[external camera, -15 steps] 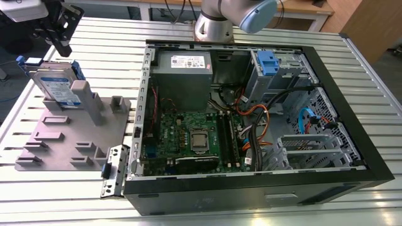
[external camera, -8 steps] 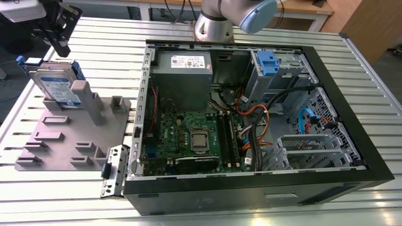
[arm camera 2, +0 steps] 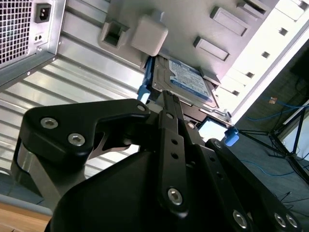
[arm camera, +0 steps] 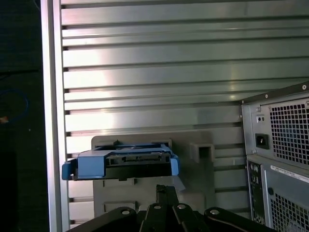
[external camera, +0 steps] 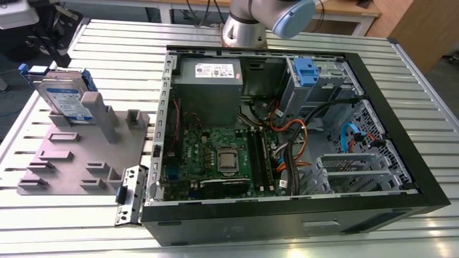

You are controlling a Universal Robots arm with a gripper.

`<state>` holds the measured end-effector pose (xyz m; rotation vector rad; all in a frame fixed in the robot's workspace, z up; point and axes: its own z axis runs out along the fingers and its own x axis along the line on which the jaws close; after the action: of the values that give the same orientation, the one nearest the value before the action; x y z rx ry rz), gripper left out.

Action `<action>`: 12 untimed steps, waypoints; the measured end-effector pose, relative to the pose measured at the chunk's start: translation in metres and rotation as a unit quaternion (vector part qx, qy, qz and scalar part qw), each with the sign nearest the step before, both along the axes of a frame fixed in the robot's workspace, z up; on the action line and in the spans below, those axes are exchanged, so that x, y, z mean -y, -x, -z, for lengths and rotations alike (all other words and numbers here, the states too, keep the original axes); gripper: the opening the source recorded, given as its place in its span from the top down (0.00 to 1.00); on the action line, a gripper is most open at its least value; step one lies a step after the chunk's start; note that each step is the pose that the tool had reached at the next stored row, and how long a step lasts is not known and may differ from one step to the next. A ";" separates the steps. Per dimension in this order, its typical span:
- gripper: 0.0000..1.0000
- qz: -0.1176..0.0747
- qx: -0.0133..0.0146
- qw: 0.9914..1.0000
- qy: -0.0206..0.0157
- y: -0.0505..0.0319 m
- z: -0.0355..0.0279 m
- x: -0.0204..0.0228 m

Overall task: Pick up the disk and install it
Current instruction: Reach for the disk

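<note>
Jaw state: in the first wrist view the two tips lie close together, narrow, with nothing gripped between them. In the second wrist view the black linkages and one finger (arm camera 2: 170,121) stand in front of the scene, close to the disk.

Task item location: the disk (external camera: 66,98) stands on edge in a grey fixture plate (external camera: 72,158) at the exterior view's left, outside the computer case (external camera: 287,217). Its label faces the exterior camera, and its blue carrier frame runs around the edges. In the second wrist view, the disk (arm camera 2: 186,81) shows its labelled face beside a grey post of the fixture. In the first wrist view, the disk (arm camera: 120,163) presents its connector edge, framed in blue. My jaws are close to it.

Surroundings: fixture and case both rest on the slatted metal surface (external camera: 115,37). The case lies on its side with the cover off, exposing the motherboard (external camera: 215,156) and the power supply (external camera: 208,80). My arm (external camera: 262,21) rises behind the case.
</note>
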<state>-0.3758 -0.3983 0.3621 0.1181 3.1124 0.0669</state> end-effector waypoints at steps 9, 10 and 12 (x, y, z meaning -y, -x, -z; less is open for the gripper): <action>0.89 0.000 0.000 1.000 0.000 0.0166 0.0090 -0.0084; 0.89 0.000 0.000 1.000 0.000 0.0188 0.0099 -0.0093; 0.89 0.000 0.000 1.000 0.000 0.0231 0.0119 -0.0109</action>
<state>-0.3989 -0.3874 0.3501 0.1180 3.1125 0.0668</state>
